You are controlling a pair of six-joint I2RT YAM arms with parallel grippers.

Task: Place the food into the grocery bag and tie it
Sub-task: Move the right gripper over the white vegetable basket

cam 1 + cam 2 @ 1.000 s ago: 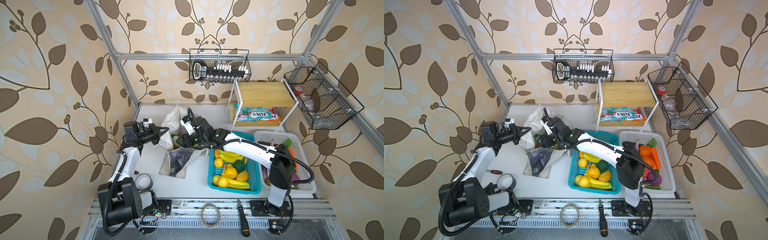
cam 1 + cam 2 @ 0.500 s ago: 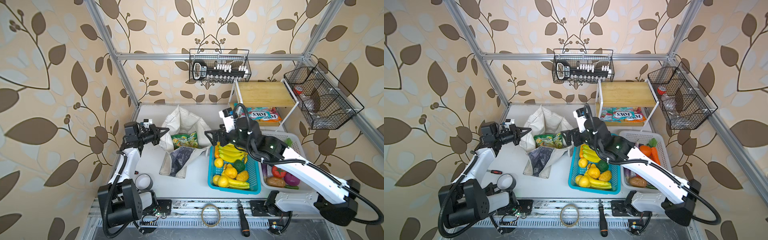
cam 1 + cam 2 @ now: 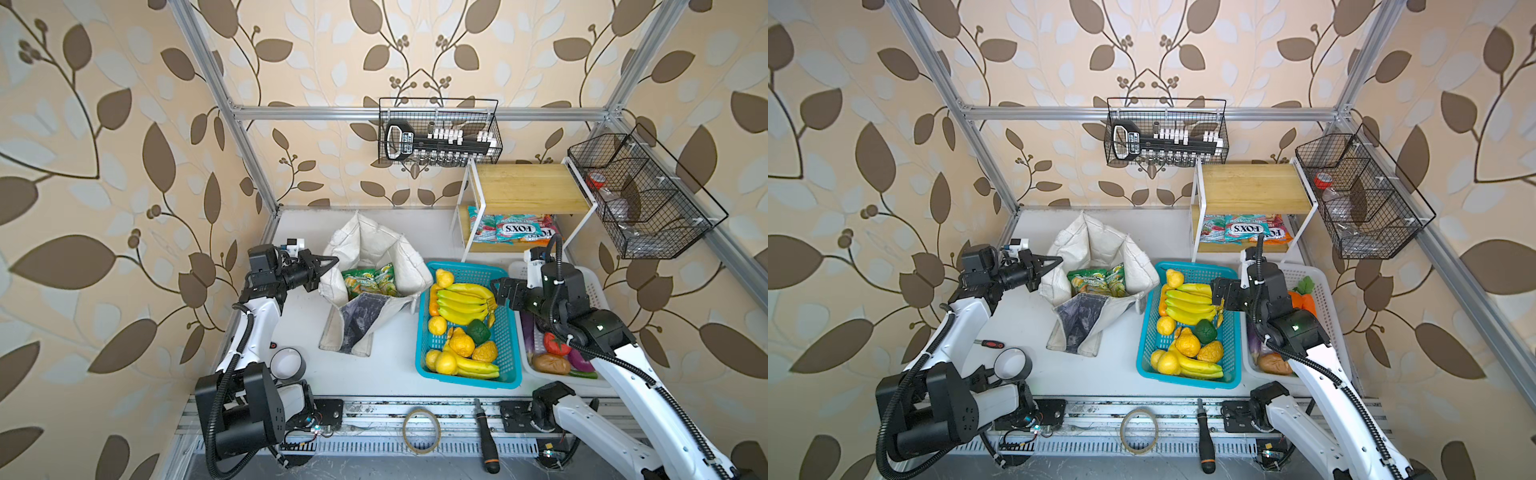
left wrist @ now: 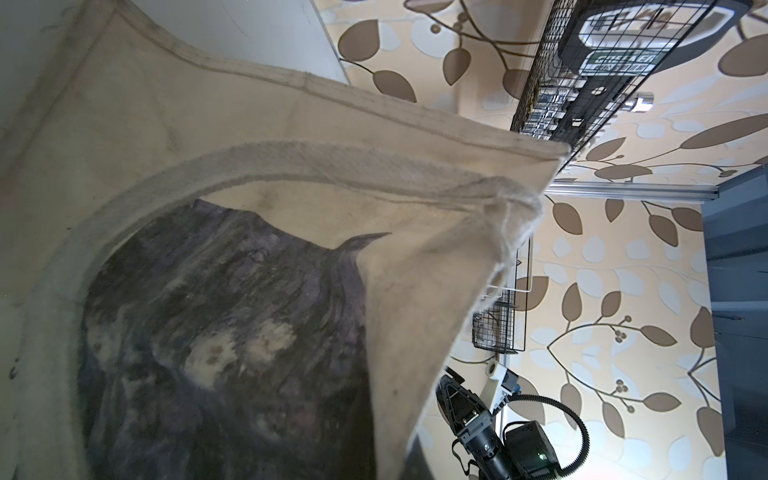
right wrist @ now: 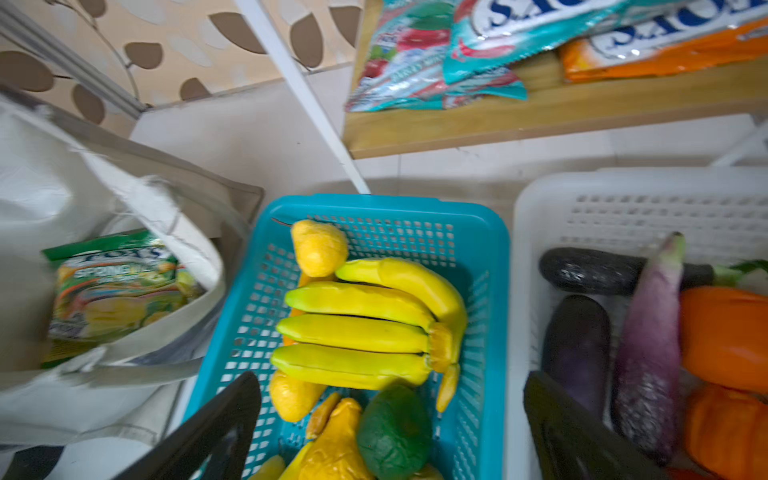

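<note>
The off-white grocery bag (image 3: pixel 374 245) (image 3: pixel 1096 245) stands open at the table's middle left. Green-and-yellow snack packets (image 3: pixel 370 280) (image 5: pixel 112 286) lie inside it. My left gripper (image 3: pixel 330 264) (image 3: pixel 1054 262) is shut on the bag's left rim. Bag cloth (image 4: pixel 249 249) fills the left wrist view and hides those jaws. My right gripper (image 3: pixel 500 289) (image 5: pixel 392 380) hangs open and empty between the two baskets. Dark purple eggplants (image 5: pixel 575 349) (image 3: pixel 528 328) lie in the white basket (image 3: pixel 598 282). An orange fruit (image 3: pixel 433 307) peeks out beside the bananas.
A blue basket (image 3: pixel 465 268) holds bananas (image 3: pixel 463 305), lemons and a green fruit. Behind it stands a wooden shelf with FOX'S packets (image 3: pixel 515 228). Wire baskets hang on the back and right walls. A tape roll (image 3: pixel 286 363) and a screwdriver (image 3: pixel 484 436) lie near the front.
My right gripper has left the bag, opened, and swung right to the baskets. A snack packet now shows in the bag. The left gripper keeps its hold.
</note>
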